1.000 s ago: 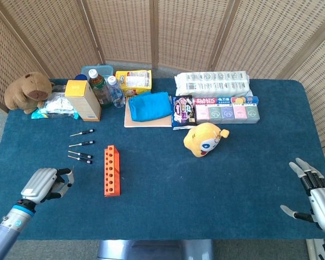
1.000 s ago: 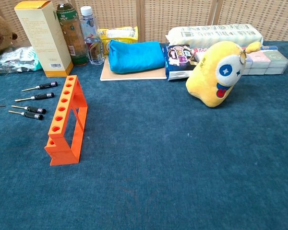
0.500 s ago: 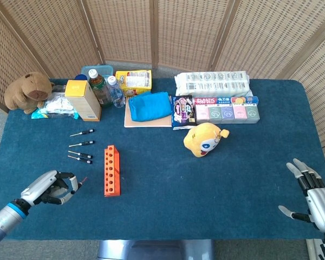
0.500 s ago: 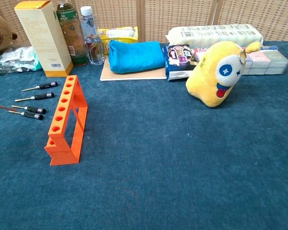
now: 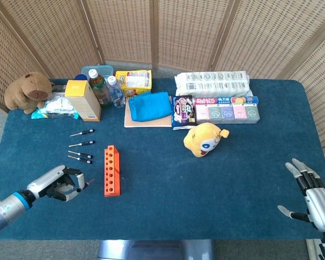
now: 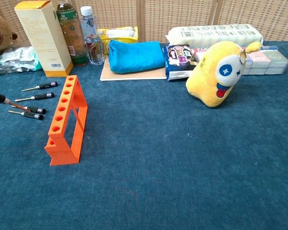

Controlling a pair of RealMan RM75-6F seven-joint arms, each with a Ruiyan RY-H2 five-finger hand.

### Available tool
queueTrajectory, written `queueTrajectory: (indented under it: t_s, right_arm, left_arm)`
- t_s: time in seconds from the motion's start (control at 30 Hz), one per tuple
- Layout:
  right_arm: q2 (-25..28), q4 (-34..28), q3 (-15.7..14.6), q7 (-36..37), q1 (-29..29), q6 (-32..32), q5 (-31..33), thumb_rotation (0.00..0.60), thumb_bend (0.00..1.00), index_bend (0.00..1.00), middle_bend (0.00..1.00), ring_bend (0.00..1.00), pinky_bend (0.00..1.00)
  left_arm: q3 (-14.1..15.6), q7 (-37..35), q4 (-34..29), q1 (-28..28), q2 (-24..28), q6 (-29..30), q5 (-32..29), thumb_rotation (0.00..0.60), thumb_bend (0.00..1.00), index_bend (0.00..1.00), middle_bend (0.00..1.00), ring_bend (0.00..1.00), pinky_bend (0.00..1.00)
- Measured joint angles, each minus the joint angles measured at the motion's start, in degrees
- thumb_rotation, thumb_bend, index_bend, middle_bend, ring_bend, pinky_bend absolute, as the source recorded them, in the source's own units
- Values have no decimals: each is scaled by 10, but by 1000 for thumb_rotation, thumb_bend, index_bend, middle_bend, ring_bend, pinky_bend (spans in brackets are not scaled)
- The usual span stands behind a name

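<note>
- Now my left hand (image 5: pixel 62 184) curls tight around a small screwdriver (image 6: pixel 9 102), its tip pointing at 3 o'clock toward the orange rack (image 5: pixel 111 170) just beside it.
- My right hand (image 5: pixel 314 197) holds nothing, fingers spread wide.

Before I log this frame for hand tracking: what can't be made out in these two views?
- Left hand: the chest view's left edge cuts it off; only the screwdriver it holds pokes in.
- Right hand: absent from the chest view; partly cut by the head view's lower right corner.
- Screwdriver tip type: too small in both views.
- Blue lidded container: mostly hidden behind bottles, head view.
</note>
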Motion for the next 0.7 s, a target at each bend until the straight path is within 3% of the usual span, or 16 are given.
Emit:
queueTrajectory:
  t_s: [0.7]
  right_arm:
    - [0,-2,-2,-1,-1,3,-3,600,23,19,0,13,96]
  left_arm:
    - [42,-261,44,-120,-20,-56,65,600,412,587,1000,1000,1000]
